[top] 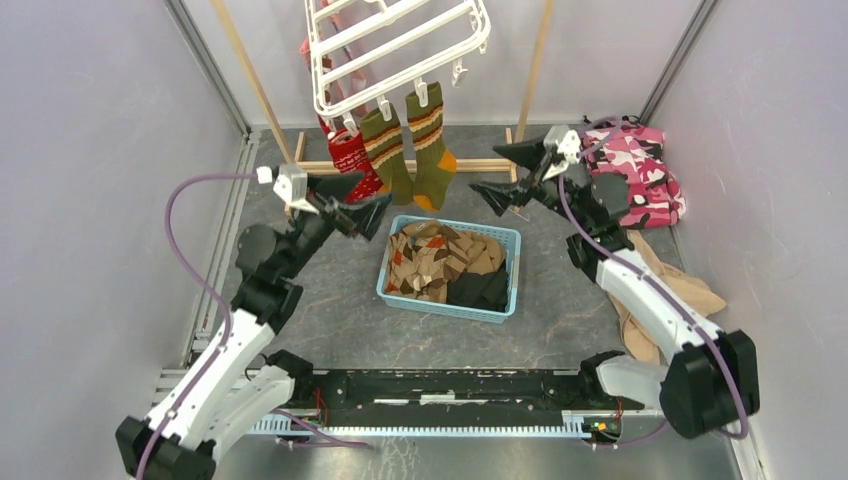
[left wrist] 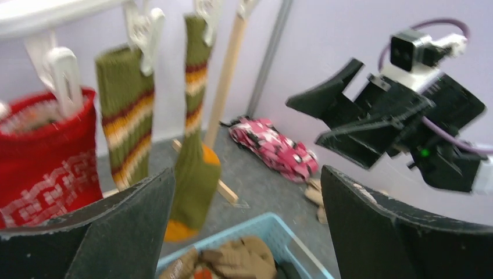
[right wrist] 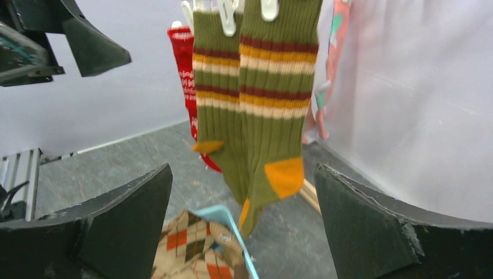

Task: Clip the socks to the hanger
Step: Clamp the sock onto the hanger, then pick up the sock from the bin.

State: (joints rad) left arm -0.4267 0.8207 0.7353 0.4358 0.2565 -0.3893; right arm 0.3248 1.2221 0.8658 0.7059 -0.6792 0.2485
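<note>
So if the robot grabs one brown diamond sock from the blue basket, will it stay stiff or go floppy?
Probably floppy: the tan argyle socks lie crumpled in the light blue plastic basket, and the olive striped socks hang limp from the white plastic hanger. Likely light too: small clips hold those up.

I can read no text, number or brand in any of my three views; the nearest thing to a label is a small round tag [right wrist: 224, 237] on an argyle sock [right wrist: 192, 244] in the blue basket [right wrist: 231, 214], seen through the right wrist camera, and it is too blurred for me to make out; the red sock [left wrist: 46, 157] carries a white knitted pattern [left wrist: 52, 186], which from the left wrist looks like an angular motif rather than letters; from the right wrist the same marking is too small to tell.
</note>
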